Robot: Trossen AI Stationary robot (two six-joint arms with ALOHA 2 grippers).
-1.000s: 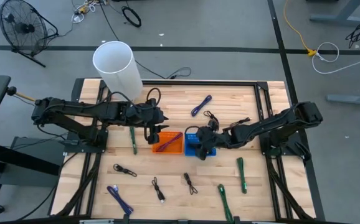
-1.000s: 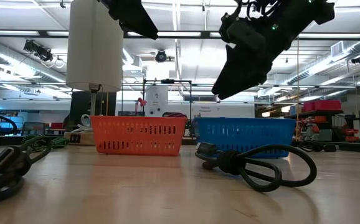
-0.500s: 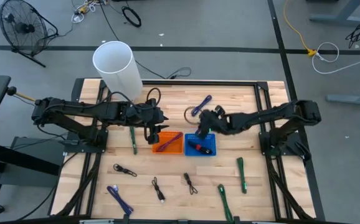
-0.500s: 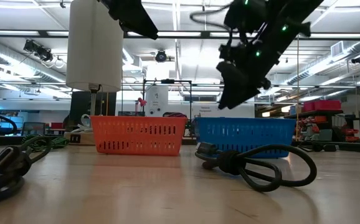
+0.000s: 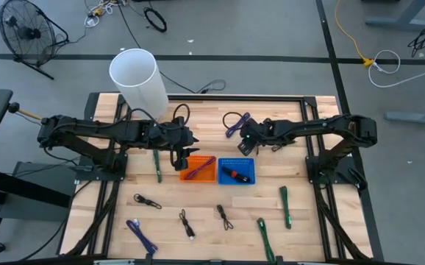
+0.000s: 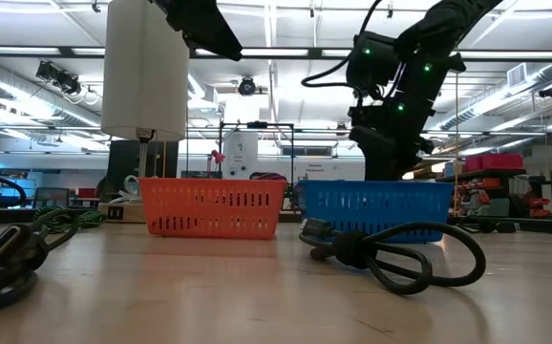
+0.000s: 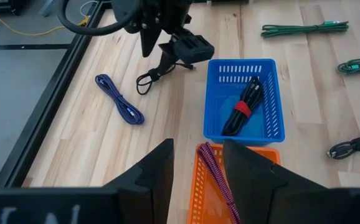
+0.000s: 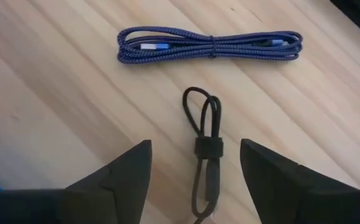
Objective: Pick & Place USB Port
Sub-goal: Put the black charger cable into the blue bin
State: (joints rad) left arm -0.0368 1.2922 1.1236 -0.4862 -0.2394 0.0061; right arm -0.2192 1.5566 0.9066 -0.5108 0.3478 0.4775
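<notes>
A small black bundled cable [image 8: 205, 149] lies on the wooden table beside a coiled blue braided cable [image 8: 211, 46], toward the far edge. My right gripper [image 8: 195, 168] hangs open above the black cable, one finger on either side and apart from it; the high view shows this gripper [image 5: 246, 140] just beyond the blue basket [image 5: 251, 180]. A black cable with a red tie [image 7: 242, 109] lies in that basket. My left gripper [image 7: 197, 171] waits open over the orange basket [image 5: 211, 177], which holds a reddish cable [image 7: 220, 180].
Green cables [image 5: 284, 206] lie at the near right, and one [image 5: 157, 165] lies left of the orange basket. Small black cables [image 5: 223, 216] and a blue cable [image 5: 142, 235] lie near the front edge. A tall white cylinder [image 5: 137, 81] stands at the far left corner.
My right gripper has swung from above the blue basket toward the table's far edge, tipping further down, and now hangs over the small black cable. The black cable with the red tie lies uncovered in the blue basket.
</notes>
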